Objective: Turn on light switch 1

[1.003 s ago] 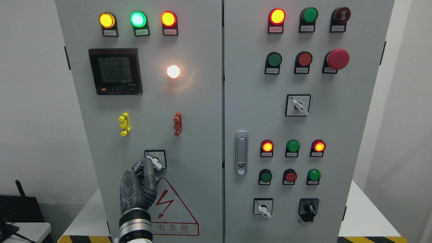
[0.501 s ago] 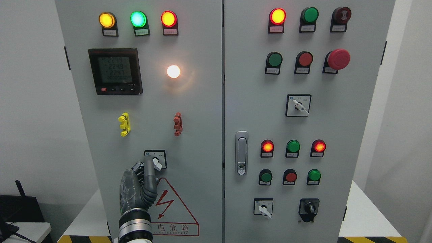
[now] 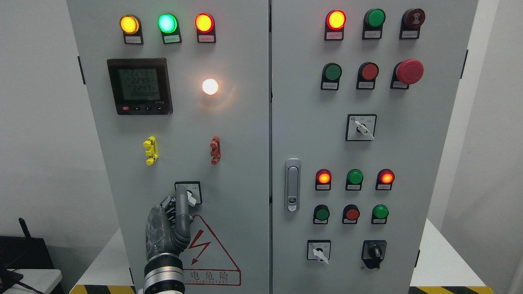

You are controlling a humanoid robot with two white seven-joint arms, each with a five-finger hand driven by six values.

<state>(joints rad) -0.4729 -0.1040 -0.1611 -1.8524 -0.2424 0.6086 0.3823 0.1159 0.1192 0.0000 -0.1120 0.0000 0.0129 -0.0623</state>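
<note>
Fingers of the left hand (image 3: 169, 226) were mostly curled in, with one long grey finger (image 3: 181, 202) stretched straight up against the cabinet (image 3: 241, 163). That finger's tip lay on the small rotary switch (image 3: 188, 193), at its left side, and it touched the white knob, which pointed down and to the right. The hand pinched nothing; it only pressed with that single finger. The wrist rose from the bottom edge, left of the middle.

Just right of the hand and a little lower sat the red warning triangle (image 3: 206, 253) with its lightning bolt. Above the fingertip, somewhat to the right, hung the red clip (image 3: 215, 150), and up to the left the yellow clip (image 3: 150, 150). Higher up, straight above the hand, was the dark meter (image 3: 139, 86), and to its right the white lamp (image 3: 210, 86) glowed. Well off to the right of the hand, on the other door, stood the silver door handle (image 3: 292, 185) and rows of red and green buttons.

The right hand did not show.
</note>
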